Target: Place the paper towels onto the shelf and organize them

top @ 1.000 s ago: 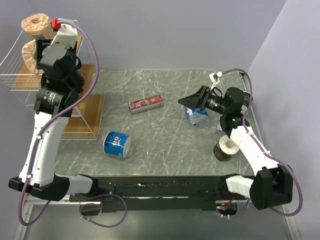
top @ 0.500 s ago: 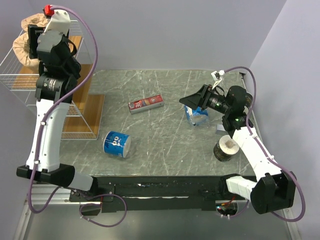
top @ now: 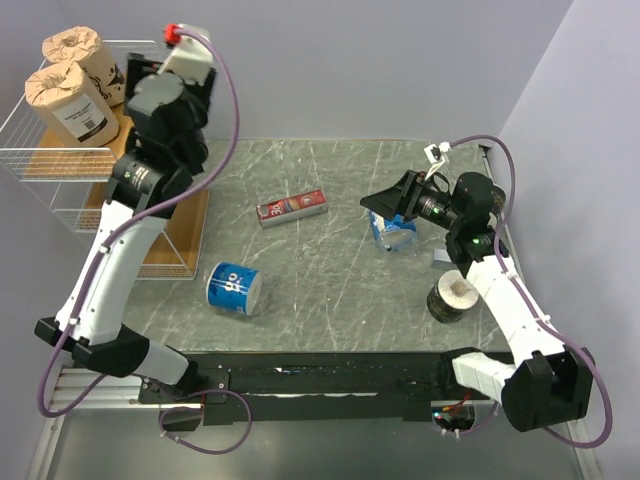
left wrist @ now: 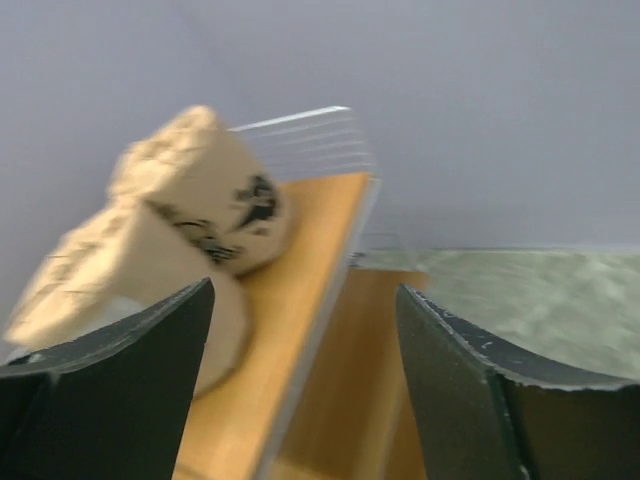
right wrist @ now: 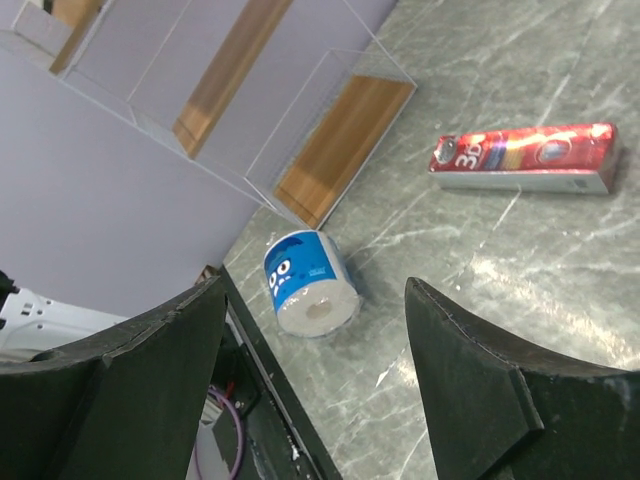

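Blur smears the kraft rolls [left wrist: 205, 195] and shelf [left wrist: 310, 260].

Matt kraft-paper rolls [top: 75, 105], wire-and-wood shelf [top: 180, 235], glossy red box [top: 291, 208]

The work surface was a table [top: 330, 190] with a grey-green marbled top crossed by pale veins and scratches. A black rail [top: 330, 375] ran along its near edge. A plain lavender-grey wall [top: 380, 60] stood behind the table. A second, paler wall [top: 590, 110] met it at the right corner. Lighting was diffuse and even, casting soft shadows.
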Robot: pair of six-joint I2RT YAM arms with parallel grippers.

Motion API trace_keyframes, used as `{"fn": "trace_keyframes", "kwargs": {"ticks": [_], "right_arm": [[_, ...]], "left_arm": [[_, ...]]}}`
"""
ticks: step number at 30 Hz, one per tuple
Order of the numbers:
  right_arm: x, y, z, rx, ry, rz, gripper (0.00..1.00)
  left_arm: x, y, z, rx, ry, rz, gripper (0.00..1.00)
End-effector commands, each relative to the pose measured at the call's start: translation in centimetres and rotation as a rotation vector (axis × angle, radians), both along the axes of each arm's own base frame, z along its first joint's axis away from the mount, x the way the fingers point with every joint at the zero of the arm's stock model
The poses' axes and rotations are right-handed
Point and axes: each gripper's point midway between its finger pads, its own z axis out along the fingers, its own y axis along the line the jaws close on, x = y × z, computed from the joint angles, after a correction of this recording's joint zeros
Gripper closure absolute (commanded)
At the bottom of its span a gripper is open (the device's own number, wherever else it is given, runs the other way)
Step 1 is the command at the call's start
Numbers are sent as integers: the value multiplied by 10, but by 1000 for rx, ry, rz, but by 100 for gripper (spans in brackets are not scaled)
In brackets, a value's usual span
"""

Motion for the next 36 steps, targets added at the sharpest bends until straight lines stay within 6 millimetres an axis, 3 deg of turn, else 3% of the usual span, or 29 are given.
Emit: {"fn": "trace_keyframes", "kwargs": {"ticks": [1,2,5,6,8,9,11,12,13,15,17,18,19,21,22,23,25,29,31,36], "right_arm": [[-8,-3,19,-19,-53,-51,21],[-10,-2,15,-18,-37,-54,22],[-20,12,4,1,10,-35,22],[-17,15,-1,-3,27,-63,23],[-29,40,-8,-21,39,-19,23],[-27,47,-10,-29,39,-42,22],[-36,74,-21,-23,88,-1,22],[-37,82,-20,0,92,6,22],[-36,89,-23,28,131,-7,22],[-42,113,-29,77,137,35,22],[-46,139,-44,95,185,66,22],[-46,148,-41,119,171,82,22],[-43,159,-58,109,213,85,22],[-48,178,-61,141,211,116,21],[-47,187,-78,142,260,117,21],[-47,194,-84,153,276,112,21],[-55,214,-99,180,307,140,21],[-64,238,-119,264,326,178,19],[-66,239,-141,278,368,173,19],[-74,255,-158,235,368,207,20]], "left_arm": [[-16,-30,-14,-70,32,-107,19],[-18,-36,-19,-96,38,-122,17],[-30,-79,-43,-117,100,-279,2],[-29,-94,-61,-111,139,-342,3],[-43,-103,-65,-162,126,-421,3],[-43,-116,-81,-166,153,-488,4],[-59,-116,-78,-213,103,-556,3],[-60,-130,-91,-218,105,-633,3],[-73,-124,-81,-236,56,-668,4],[-80,-130,-88,-252,25,-732,4],[-95,-128,-81,-298,-16,-777,4],[-98,-129,-83,-305,-15,-796,4],[-105,-132,-80,-317,-28,-836,3],[-110,-133,-86,-315,-35,-860,4],[-116,-127,-76,-337,-93,-867,3],[-116,-128,-88,-336,-83,-865,3],[-124,-117,-83,-390,-144,-851,4],[-125,-125,-105,-430,-148,-896,3],[-122,-129,-112,-468,-118,-907,3],[-120,-133,-112,-485,-103,-939,3]]}}
